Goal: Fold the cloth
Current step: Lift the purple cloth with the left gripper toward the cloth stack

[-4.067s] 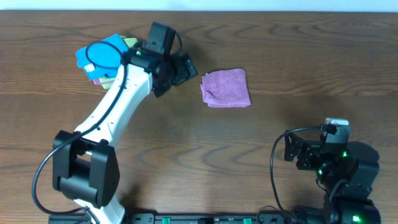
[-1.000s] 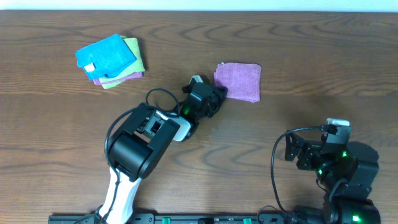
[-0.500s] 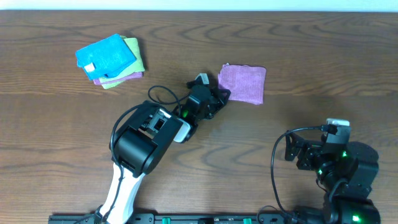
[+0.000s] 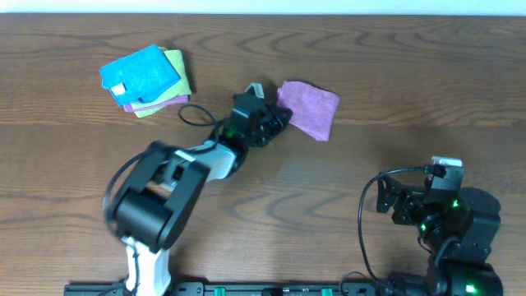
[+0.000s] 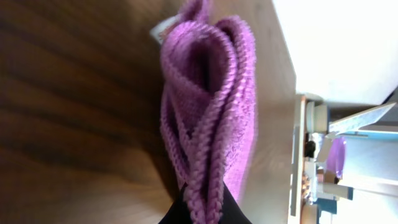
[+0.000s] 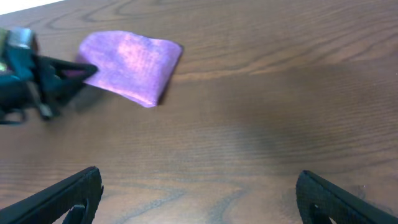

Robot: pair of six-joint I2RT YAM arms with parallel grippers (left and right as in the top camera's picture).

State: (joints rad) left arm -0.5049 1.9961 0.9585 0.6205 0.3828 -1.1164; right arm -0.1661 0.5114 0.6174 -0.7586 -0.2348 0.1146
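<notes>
The lilac cloth (image 4: pixel 311 108) is folded into a small pad near the middle of the table, tilted, and my left gripper (image 4: pixel 278 117) is shut on its left edge. From the left wrist the cloth (image 5: pixel 208 106) shows as several stacked folded layers, pinched between the dark fingers (image 5: pixel 233 213) at the bottom. The right wrist view has the cloth (image 6: pixel 132 65) at upper left with the left gripper (image 6: pixel 78 73) clamped on its corner. My right gripper (image 6: pixel 199 193) rests at the table's front right, wide open, holding nothing.
A stack of folded cloths (image 4: pixel 146 80), bright blue on top with yellow-green and purple beneath, lies at the back left. The right arm's base (image 4: pixel 448 222) sits at the front right. Bare wooden table (image 4: pixel 386 99) lies between the cloth and the right arm.
The left gripper closed on the cloth's left edge. It then swung back and to the left, dragging and tilting the cloth. The right arm has not moved.
</notes>
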